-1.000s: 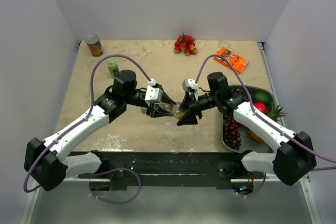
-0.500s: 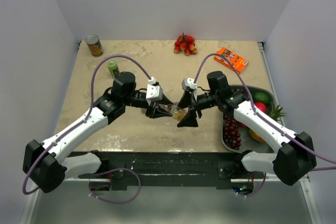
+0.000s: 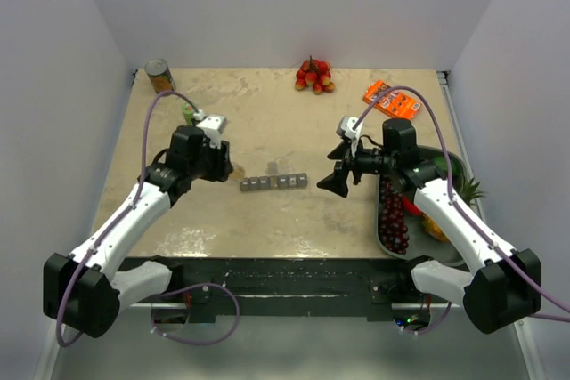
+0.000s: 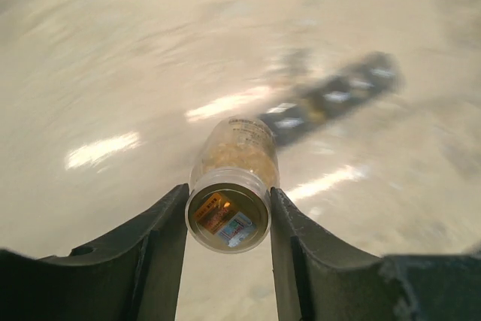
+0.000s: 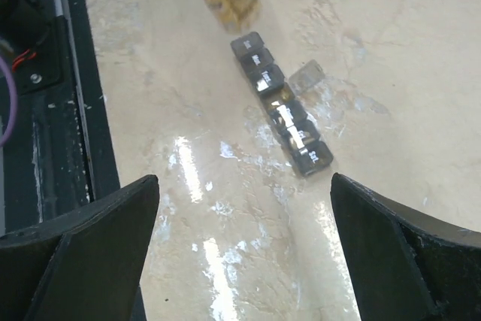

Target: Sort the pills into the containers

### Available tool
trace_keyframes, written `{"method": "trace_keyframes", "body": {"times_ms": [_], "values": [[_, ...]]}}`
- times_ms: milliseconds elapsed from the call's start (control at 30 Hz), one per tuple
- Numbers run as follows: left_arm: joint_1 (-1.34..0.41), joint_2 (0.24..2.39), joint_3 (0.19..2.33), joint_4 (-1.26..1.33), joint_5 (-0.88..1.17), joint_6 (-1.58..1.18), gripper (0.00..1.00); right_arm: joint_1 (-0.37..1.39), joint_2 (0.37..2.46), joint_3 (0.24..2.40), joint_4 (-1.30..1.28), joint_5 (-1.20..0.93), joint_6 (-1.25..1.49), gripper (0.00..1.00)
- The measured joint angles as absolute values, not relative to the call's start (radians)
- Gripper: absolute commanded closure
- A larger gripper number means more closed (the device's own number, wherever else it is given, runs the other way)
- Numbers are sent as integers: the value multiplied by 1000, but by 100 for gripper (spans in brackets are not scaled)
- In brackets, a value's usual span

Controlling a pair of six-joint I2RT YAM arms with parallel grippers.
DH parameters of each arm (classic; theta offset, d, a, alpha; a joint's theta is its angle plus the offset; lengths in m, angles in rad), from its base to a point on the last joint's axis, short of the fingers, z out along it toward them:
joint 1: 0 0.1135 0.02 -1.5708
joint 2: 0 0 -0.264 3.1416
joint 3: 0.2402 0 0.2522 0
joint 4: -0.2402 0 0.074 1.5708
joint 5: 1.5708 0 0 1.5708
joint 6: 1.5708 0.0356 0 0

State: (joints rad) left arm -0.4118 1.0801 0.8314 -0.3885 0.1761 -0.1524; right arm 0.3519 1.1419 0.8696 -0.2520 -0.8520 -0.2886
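We saw the left gripper [image 4: 228,196] clamped on a pill bottle [image 4: 234,152]; the right gripper [image 5: 244,180] gaped wide near the organiser strip [image 5: 282,107].

One grey pill-organiser strip [image 3: 273,182] with about seven small compartments. One clear pill bottle [image 4: 233,163]. One tin can [image 3: 159,76]. One green bottle [image 3: 189,112]. One bunch of small red fruits [image 3: 313,76]. One orange packet [image 3: 393,101]. One dark tray [image 3: 443,153] of fruit, including one bunch of dark grapes [image 3: 392,222]. Two robot arms: one left arm [image 3: 125,220], one right arm [image 3: 454,220].
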Motion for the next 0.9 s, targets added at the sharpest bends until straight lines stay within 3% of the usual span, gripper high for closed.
{"method": "trace_keyframes", "body": {"times_ms": [200, 400, 500, 533, 667, 733, 900], "values": [[-224, 1138, 831, -479, -180, -316, 100, 330, 1124, 833, -214, -799, -262, 1], [-80, 1252, 834, -464, -307, -403, 100, 313, 1118, 817, -197, -795, -253, 1], [-32, 1322, 851, -444, -337, -429, 78, 307, 1115, 812, -195, -795, -253, 1], [-24, 1340, 865, -442, -344, -439, 55, 307, 1114, 811, -194, -795, -253, 1], [-15, 1375, 895, -446, -353, -460, 19, 307, 1111, 810, -194, -796, -254, 1], [-14, 1378, 900, -451, -353, -463, 8, 307, 1111, 809, -194, -796, -255, 1], [-14, 1365, 917, -473, -346, -467, 4, 307, 1111, 807, -195, -805, -298, 1]]}}
